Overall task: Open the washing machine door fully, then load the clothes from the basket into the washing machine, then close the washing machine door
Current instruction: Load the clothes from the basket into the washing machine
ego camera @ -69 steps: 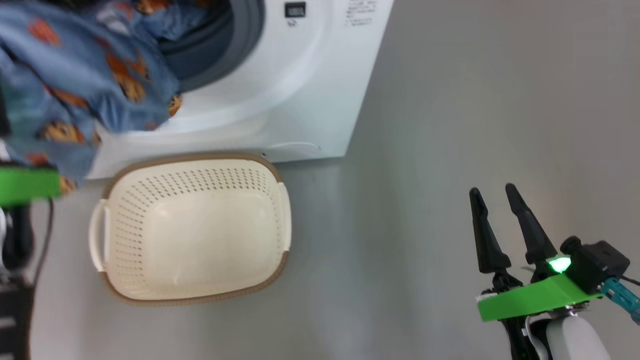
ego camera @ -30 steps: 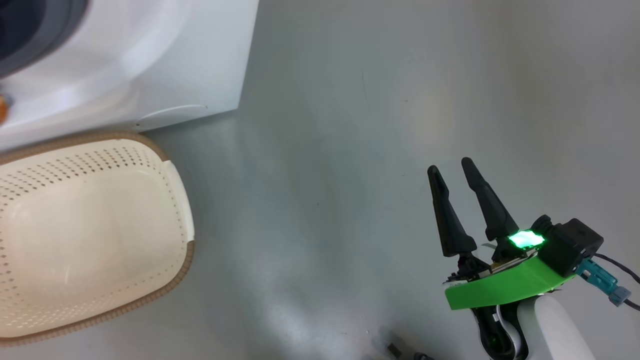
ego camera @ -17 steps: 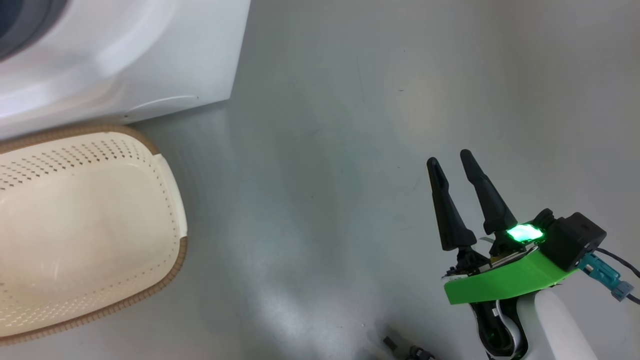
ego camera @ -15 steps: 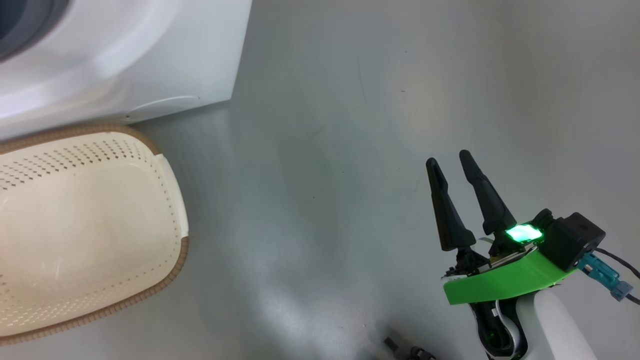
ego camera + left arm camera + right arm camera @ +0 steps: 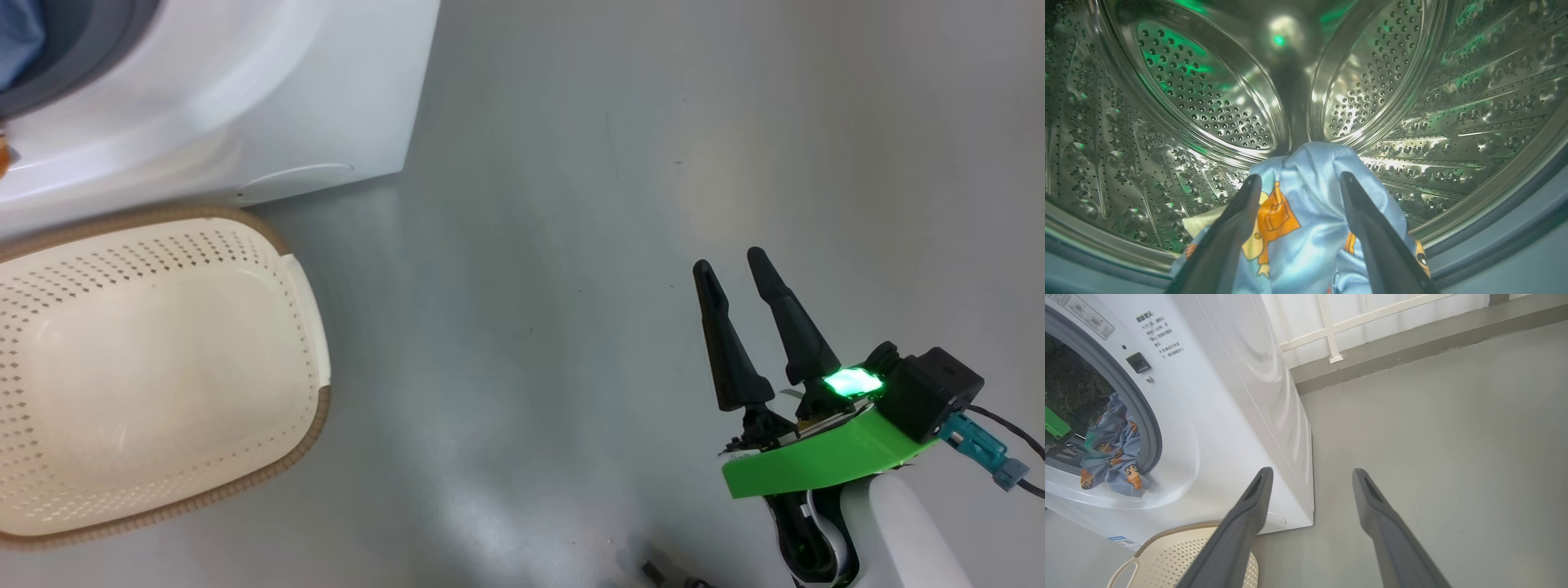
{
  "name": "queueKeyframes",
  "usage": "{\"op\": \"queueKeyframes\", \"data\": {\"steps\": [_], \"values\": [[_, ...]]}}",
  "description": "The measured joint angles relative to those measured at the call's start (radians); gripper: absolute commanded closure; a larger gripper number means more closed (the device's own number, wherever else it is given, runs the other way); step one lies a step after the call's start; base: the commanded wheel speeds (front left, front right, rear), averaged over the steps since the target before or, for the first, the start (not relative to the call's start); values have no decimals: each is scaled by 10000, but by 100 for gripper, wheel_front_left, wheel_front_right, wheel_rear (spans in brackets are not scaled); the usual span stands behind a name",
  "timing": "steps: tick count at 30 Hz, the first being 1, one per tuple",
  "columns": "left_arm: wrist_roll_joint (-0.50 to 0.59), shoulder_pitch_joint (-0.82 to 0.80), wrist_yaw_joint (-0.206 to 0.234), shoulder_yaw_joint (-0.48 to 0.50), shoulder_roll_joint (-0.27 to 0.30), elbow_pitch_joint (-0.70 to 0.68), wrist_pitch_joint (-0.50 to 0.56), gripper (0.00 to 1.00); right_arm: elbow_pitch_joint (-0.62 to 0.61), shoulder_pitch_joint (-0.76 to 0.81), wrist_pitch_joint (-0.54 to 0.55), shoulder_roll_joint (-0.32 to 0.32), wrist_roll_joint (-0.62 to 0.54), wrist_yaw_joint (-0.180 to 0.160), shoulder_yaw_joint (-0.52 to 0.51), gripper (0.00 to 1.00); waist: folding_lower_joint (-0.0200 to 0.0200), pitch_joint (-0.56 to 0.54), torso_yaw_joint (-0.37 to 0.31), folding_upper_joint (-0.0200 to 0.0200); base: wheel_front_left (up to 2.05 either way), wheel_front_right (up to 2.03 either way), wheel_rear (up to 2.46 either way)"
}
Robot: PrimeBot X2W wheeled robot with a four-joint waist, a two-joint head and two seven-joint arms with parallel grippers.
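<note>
Inside the drum (image 5: 1200,102), the left gripper (image 5: 1300,177) has its jaws spread wide, the clothes (image 5: 1298,228) bunched loose between them. The right gripper (image 5: 728,260), jaws apart and empty, hovers above the floor (image 5: 571,245). At its 9 o'clock sits the basket (image 5: 245,261), just beside the washing machine (image 5: 326,82).

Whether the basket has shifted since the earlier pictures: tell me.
No. The basket still lies before the washing machine, along its lower front edge, right end short of its corner. The camera shifted, not it.
</note>
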Motion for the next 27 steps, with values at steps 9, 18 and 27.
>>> {"op": "queueKeyframes", "data": {"steps": [9,18,27], "values": [[-48,970,0,897,-462,-941,0,0,19,-3,0,-2,-58,0,-113,0,0,-117,303,0,0,0,0],[654,3148,0,1893,-1315,-2671,0,0,73,-4,0,-4,-474,0,-424,0,0,-402,808,0,0,0,0],[1452,5527,0,2932,-2186,-4184,0,0,211,8,0,-10,-809,0,-757,0,0,-852,1321,0,0,0,0]]}}
